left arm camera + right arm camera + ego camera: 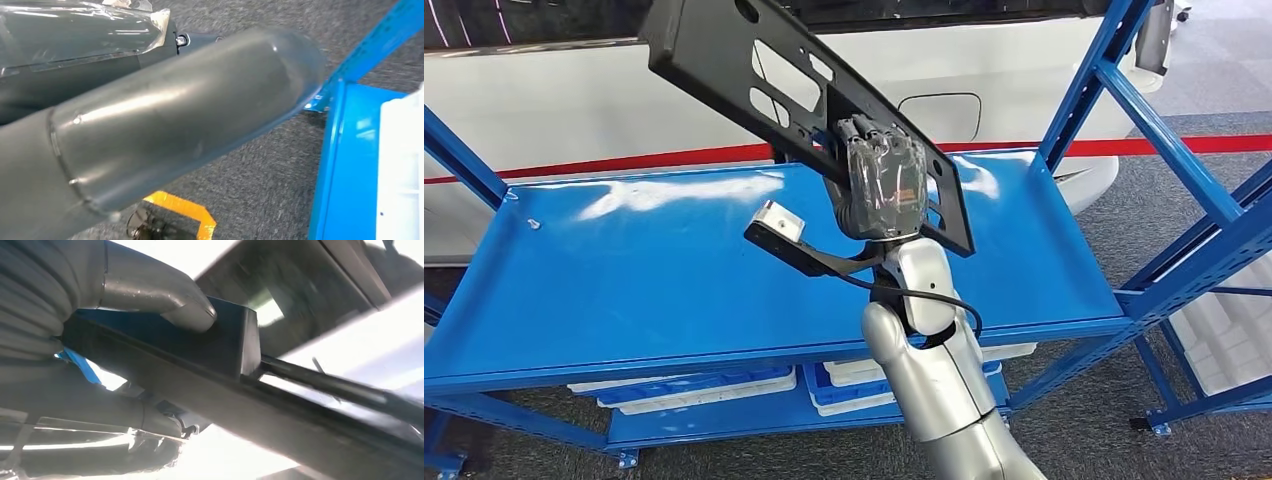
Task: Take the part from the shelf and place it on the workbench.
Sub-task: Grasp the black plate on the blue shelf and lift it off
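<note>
Black perforated bracket plate [794,95], the part, lifted clear above the blue steel shelf [624,270], tilted, gripped near its middle by right hand [882,185]. Thumb [170,302] pressed on one face of the part's raised edge, darker fingers [125,420] curled underneath, clamping from both sides, likely to keep the long plate from swinging. Left hand [150,110] hanging low over grey carpet [260,175], finger state impossible to tell. White bins [694,390] on lower blue tier; white vehicle body [574,100] with red stripe [624,165] behind. Workbench yet to be reached.
</note>
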